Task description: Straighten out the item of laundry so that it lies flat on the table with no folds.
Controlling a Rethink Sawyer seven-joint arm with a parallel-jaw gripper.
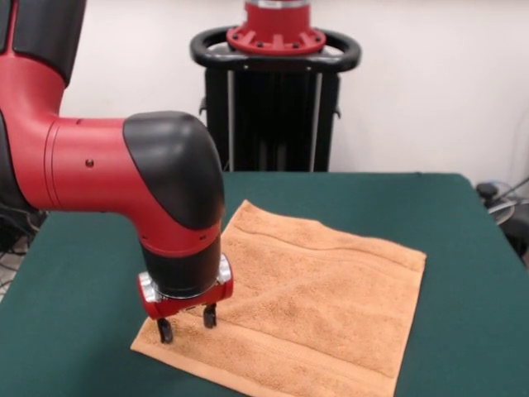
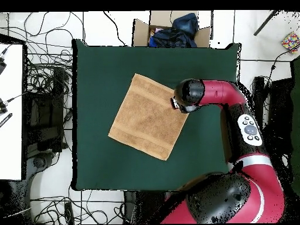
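Observation:
The light orange-tan towel (image 1: 314, 298) lies spread out on the dark green table (image 1: 463, 248), turned at an angle, with low ripples along its woven bands. In the overhead view the towel (image 2: 146, 117) sits near the middle of the table (image 2: 99, 158). My gripper (image 1: 188, 324) points straight down over the towel's corner nearest the left of the front view. Its fingers (image 1: 164, 331) stand apart with nothing between them, the tips at or just above the cloth. In the overhead view the arm's black head (image 2: 188, 95) covers the gripper at the towel's right corner.
The robot's pedestal (image 1: 275, 91) stands at the far table edge. In the overhead view a cardboard box of dark clothes (image 2: 171, 30) sits past the table's top edge. Cables (image 2: 50, 88) cover the floor to the left, beside a white desk (image 2: 10, 111).

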